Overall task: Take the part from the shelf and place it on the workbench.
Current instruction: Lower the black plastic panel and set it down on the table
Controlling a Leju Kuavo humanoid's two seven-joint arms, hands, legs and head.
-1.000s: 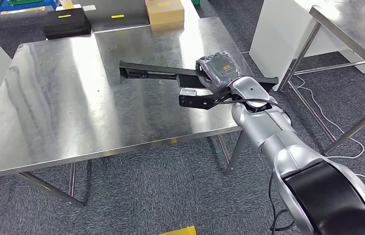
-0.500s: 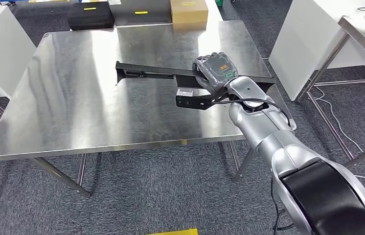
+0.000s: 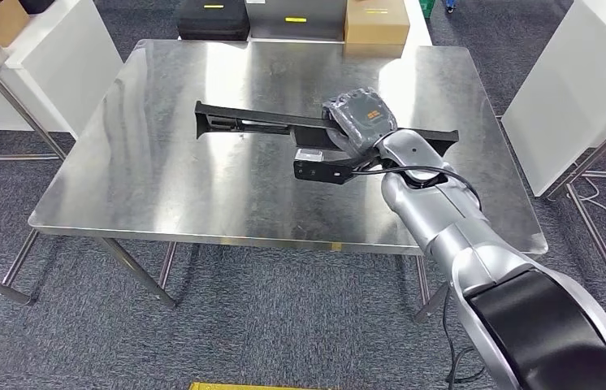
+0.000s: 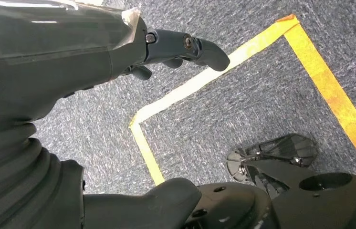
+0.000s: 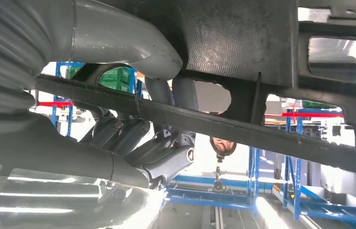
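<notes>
One long black part [image 3: 267,123] above glossy steel workbench [image 3: 162,171].

No legible text anywhere that I can make out. The back of the right hand [image 3: 362,116] carries an orange mark, too small for me to read. Far side of the workbench [image 3: 202,195], the black case [image 3: 213,18] and the grey case [image 3: 296,18] each bear a yellow strip, and the cardboard box [image 3: 376,22] has a yellowish label; no characters resolve on any of them. In the right wrist view I see red bands on the blue racking [image 5: 294,143], no lettering visible. The left wrist view has yellow floor tape [image 4: 329,90], plain, unmarked.
</notes>
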